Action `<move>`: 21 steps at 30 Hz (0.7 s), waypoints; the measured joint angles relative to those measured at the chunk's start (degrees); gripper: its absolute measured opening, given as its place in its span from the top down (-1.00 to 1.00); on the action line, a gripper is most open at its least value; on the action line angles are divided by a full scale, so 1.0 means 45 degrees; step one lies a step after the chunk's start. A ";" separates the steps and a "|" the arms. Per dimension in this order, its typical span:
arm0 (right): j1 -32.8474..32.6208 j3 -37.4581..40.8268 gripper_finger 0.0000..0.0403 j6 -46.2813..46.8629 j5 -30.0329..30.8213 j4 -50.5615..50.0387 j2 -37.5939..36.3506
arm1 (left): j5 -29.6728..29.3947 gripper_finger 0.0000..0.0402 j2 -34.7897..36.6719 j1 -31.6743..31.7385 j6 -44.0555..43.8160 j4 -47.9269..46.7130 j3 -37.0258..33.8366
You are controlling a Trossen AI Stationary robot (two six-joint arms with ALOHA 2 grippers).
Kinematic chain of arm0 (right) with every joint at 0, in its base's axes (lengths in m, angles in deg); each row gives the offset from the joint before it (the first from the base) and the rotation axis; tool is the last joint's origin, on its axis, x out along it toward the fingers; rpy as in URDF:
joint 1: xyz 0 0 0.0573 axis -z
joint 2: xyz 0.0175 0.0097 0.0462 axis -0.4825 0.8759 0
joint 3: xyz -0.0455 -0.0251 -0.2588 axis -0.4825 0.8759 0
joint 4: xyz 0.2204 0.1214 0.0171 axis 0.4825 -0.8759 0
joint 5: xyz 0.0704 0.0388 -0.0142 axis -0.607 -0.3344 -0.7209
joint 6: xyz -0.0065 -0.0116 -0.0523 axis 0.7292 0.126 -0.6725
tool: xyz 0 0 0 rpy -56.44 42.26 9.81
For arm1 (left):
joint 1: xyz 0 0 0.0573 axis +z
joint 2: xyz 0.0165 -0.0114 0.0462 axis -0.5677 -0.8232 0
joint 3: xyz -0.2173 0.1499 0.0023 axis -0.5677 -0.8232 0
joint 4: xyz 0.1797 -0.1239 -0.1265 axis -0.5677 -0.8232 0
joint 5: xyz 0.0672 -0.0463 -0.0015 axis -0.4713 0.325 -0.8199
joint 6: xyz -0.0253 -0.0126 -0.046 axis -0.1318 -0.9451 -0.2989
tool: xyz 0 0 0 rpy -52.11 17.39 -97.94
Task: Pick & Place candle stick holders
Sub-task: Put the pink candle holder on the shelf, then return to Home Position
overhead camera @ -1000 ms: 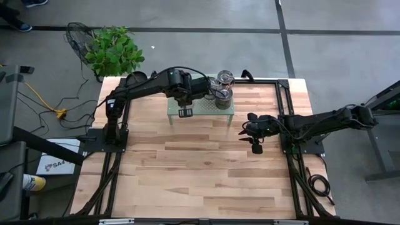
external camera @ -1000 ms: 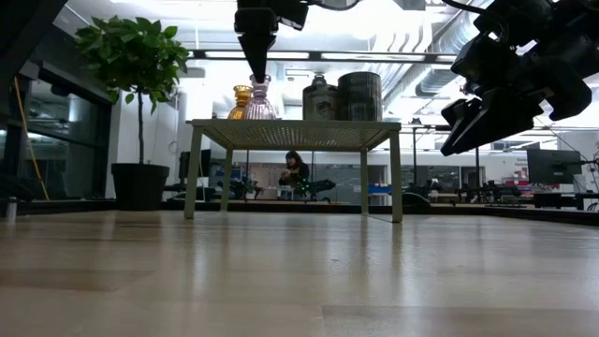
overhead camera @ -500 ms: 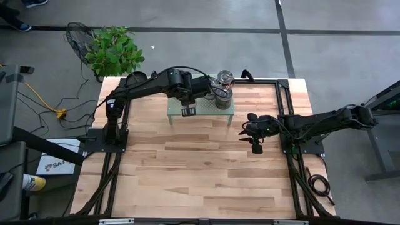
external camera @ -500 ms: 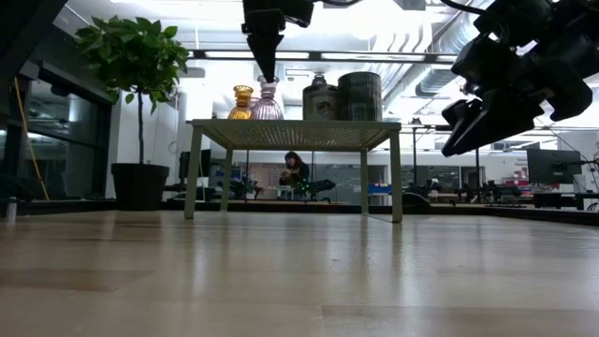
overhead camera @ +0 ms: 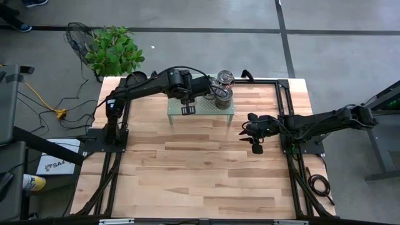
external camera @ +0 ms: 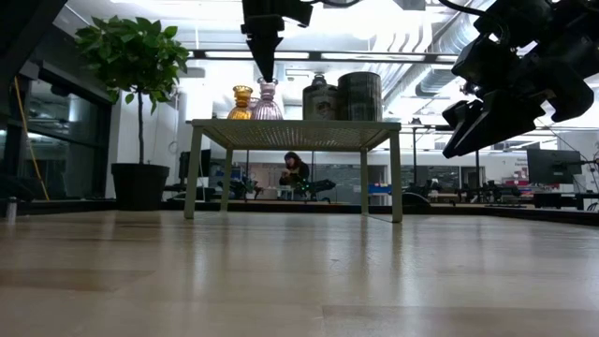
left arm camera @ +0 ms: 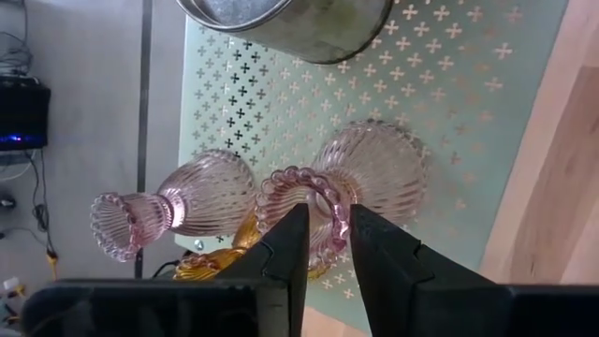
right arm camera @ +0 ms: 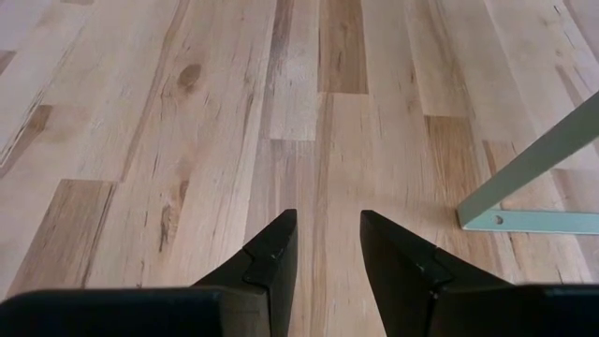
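A grey concrete floor point(overhead camera: 206, 47) surrounds the pale wooden bench point(overhead camera: 200, 169), and in the low view a glass-walled room with a seated person point(external camera: 294, 168) shows far behind it. At 12 o'clock on the bench stands a small pale-green perforated stand point(overhead camera: 230, 112) on four legs, carrying the candle stick holders. In the left wrist view two pink ribbed glass holders show on it: one upright point(left arm camera: 370, 168) with its beaded rim facing the camera, the other point(left arm camera: 178, 206) just beside it, with an amber glass holder point(left arm camera: 220, 257) partly hidden behind both. A grey metal holder point(left arm camera: 290, 23) stands near them on the same stand, and a second metallic one point(overhead camera: 225, 79) sits next to it at the stand's far edge (from above the arm hides the glass pieces). The left tool point(left arm camera: 323, 243) hangs straight over the upright pink holder, its fingers slightly apart and straddling one side of the rim; whether they touch the glass cannot be told, and in the low view the tip point(external camera: 264, 56) sits just above the holder's narrow top. The right tool point(overhead camera: 253, 142) waits at 3 o'clock above bare bench, fingers somewhat spread, holding nothing, one stand leg point(right arm camera: 524, 183) near it. A potted plant point(overhead camera: 112, 50) and a black round pot point(overhead camera: 135, 79) stand at 11 o'clock.
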 joint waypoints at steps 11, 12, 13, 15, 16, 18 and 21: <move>-0.0002 0.0000 0.43 0.0046 0.0000 -0.0186 0.0000 | 0.0029 0.18 0.0000 -0.0001 -0.0028 -0.0016 0.0000; 0.0001 0.0000 0.43 0.0046 0.0000 -0.0189 0.0000 | 0.0024 0.14 0.0000 -0.0005 -0.0028 -0.0044 0.0000; -0.0002 0.0000 0.43 0.0046 0.0000 -0.0189 0.0000 | 0.0024 0.12 0.0005 -0.0005 -0.0028 -0.0104 0.0000; -0.0004 0.0000 0.43 0.0044 0.0000 -0.0190 0.0000 | -0.0007 0.08 0.0099 -0.0005 -0.0050 -0.0206 0.0000; 0.0001 0.0000 0.43 0.0044 0.0000 -0.0189 0.0000 | -0.0088 0.07 0.0141 -0.0008 -0.0145 -0.0245 0.0038; -0.0004 0.0000 0.43 0.0040 0.0000 -0.0189 0.0000 | -0.0184 0.06 0.0322 -0.0008 -0.0498 -0.0474 0.0170; 0.0000 0.0000 0.43 0.0035 0.0005 -0.0194 0.0000 | -0.0277 0.06 0.0594 -0.0047 -0.0874 -0.0811 0.0615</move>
